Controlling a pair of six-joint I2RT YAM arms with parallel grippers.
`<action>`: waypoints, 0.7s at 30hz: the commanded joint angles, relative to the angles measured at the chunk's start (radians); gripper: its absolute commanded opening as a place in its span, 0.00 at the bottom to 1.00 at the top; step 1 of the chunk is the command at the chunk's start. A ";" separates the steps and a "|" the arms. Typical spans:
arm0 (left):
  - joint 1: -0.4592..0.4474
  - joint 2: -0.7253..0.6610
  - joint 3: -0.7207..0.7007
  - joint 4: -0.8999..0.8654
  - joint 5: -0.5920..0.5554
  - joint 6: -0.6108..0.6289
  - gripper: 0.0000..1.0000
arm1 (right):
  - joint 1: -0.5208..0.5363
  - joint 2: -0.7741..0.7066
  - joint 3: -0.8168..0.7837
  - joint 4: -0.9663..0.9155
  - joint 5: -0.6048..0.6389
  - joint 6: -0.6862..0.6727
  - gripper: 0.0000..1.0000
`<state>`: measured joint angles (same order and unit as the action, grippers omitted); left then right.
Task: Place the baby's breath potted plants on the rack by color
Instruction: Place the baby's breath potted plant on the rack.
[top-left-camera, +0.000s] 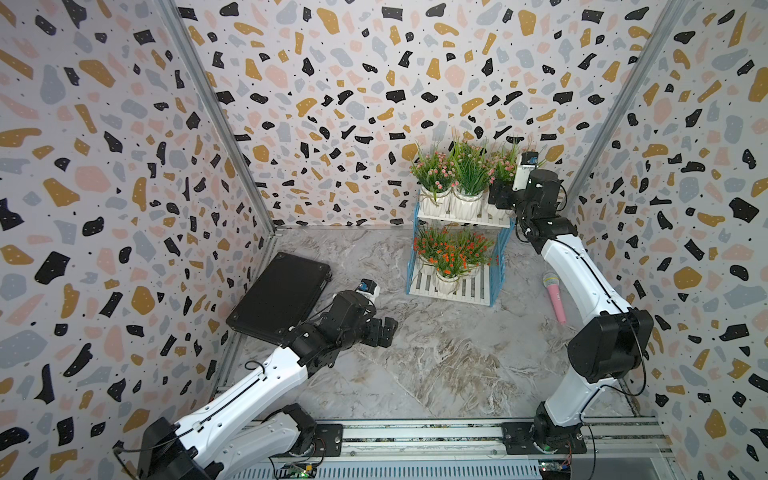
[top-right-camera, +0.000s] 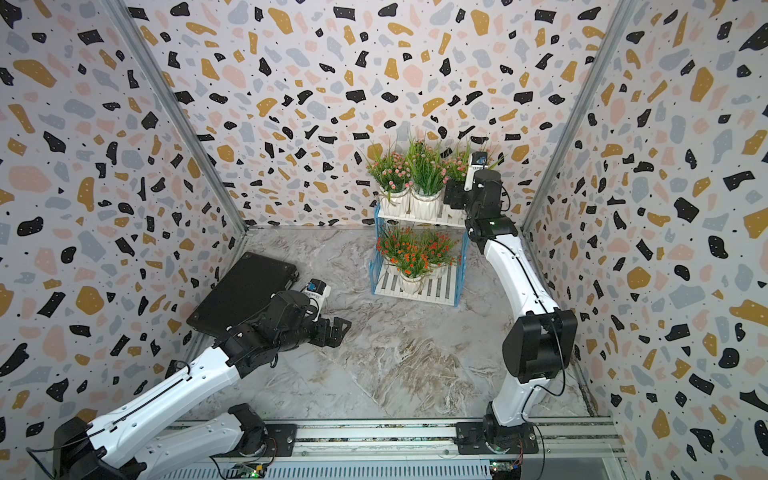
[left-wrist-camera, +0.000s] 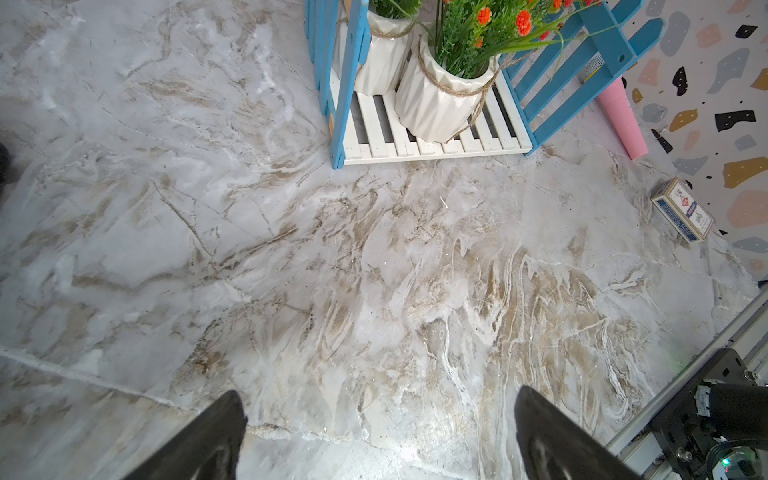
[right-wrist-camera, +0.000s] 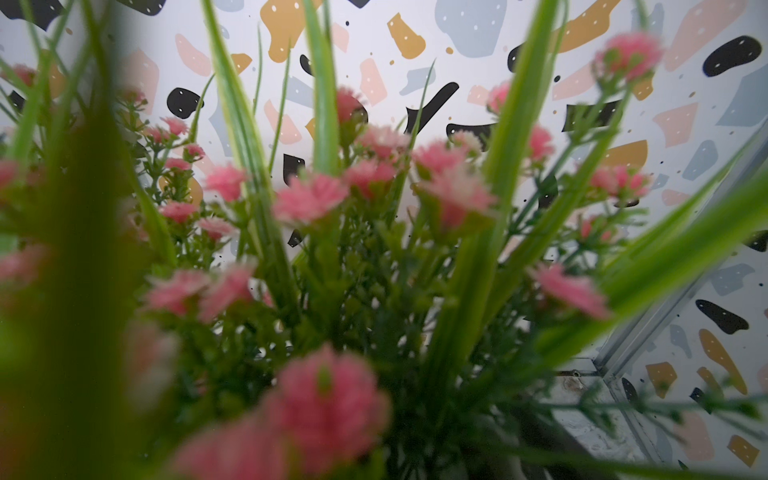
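Rack: the rack (top-left-camera: 473, 291) stands on the desk (top-left-camera: 436, 365) near the back wall, on the right arm's side.
Upper shelf: three pink plants (top-left-camera: 434, 170) stand upright in white pots, side by side in a row.
Lower shelf: three orange plants (top-left-camera: 449, 262) stand close together in white pots, one at the front and two behind it.
Right hand: the right hand (top-left-camera: 496, 195) is at the pot of the end pink plant (top-left-camera: 503, 166), the one nearest the right arm. Its fingers are hidden by the arm and leaves, so I cannot tell whether it grips the pot. Its wrist view is filled with blurred pink blossoms (right-wrist-camera: 316, 199) and green blades.
Left hand: the left hand (top-left-camera: 388, 331) hangs low over bare desk, well apart from the rack. Its fingers (left-wrist-camera: 208, 436) are spread wide with nothing between them.
Other things: a flat black case (top-left-camera: 278, 293) lies by the left wall, a pink microphone (top-left-camera: 555, 297) beside the rack, and a small card box (left-wrist-camera: 681, 210) near the right wall.
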<state>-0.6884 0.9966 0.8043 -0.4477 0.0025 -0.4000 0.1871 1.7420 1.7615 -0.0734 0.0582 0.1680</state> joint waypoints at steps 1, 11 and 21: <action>-0.003 0.006 0.009 0.031 0.006 0.018 0.99 | -0.003 -0.017 0.012 0.086 -0.021 -0.002 0.76; -0.003 0.010 0.009 0.032 0.004 0.019 0.99 | -0.003 -0.007 0.010 0.089 -0.045 -0.007 1.00; -0.003 0.011 0.013 0.030 0.006 0.018 0.99 | -0.002 -0.017 0.014 0.096 -0.050 -0.015 1.00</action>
<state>-0.6884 1.0058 0.8043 -0.4465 0.0025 -0.3996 0.1844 1.7493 1.7584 -0.0216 0.0158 0.1589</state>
